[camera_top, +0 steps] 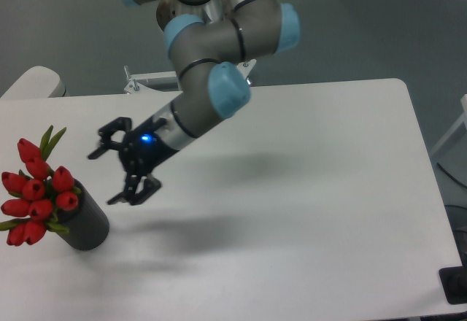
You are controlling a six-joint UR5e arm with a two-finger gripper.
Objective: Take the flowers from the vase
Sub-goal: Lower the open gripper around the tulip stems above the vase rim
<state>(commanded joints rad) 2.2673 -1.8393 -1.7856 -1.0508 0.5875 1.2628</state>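
Flowers: the flowers [36, 193], red tulip buds with a few thin green leaves, stand in the vase at the left edge of the table; the buds lean out to the left over the vase's mouth.
Vase: the vase [86, 223], a dark matte cylinder, stands upright on the white table [328, 190] near its front left corner, with the buds covering most of its mouth.
Gripper: the gripper [108, 176] hangs above the table just to the right of the flowers, apart from them and from the vase; its two black fingers are spread wide with nothing between them, and a small blue light glows on its body.
Arm: the grey arm [211, 51] with light blue joint caps reaches down and to the left from its base [195, 14] behind the table's far edge.
Shadow: the arm casts a soft shadow on the tabletop right of the vase.
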